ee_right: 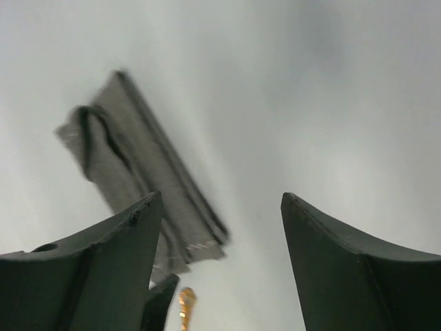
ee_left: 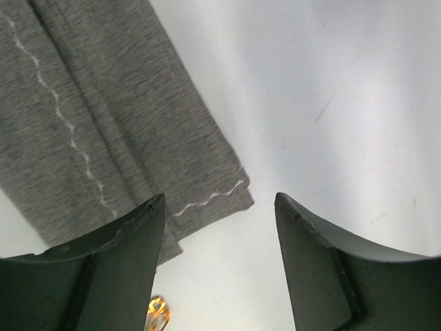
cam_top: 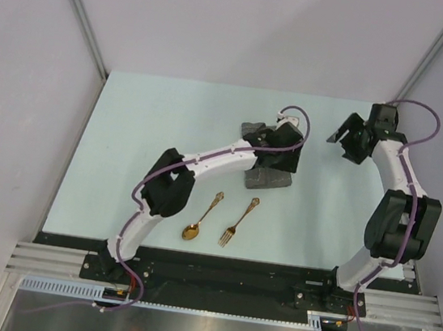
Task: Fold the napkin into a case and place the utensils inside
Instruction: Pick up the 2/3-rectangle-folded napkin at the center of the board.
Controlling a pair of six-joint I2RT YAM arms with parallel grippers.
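Observation:
The napkin (cam_top: 267, 180) lies on the table as a long, narrow folded strip of dark grey cloth, its middle hidden under my left arm. My left gripper (cam_top: 281, 159) hovers over it. In the left wrist view the strip (ee_left: 103, 103) runs up to the left with white wavy stitching, and my left gripper (ee_left: 219, 196) stands open over bare table beside the cloth's corner. My right gripper (cam_top: 341, 140) is off to the right, open and empty (ee_right: 220, 196), with the strip (ee_right: 138, 172) to its left. The gold spoon (cam_top: 198, 220) and gold fork (cam_top: 238, 223) lie side by side nearer the arm bases.
The pale table (cam_top: 143, 139) is bounded by white walls at the back and sides. A black rail (cam_top: 217, 263) runs along the near edge by the arm bases. A gold handle tip (ee_left: 158, 316) shows at the bottom of the left wrist view.

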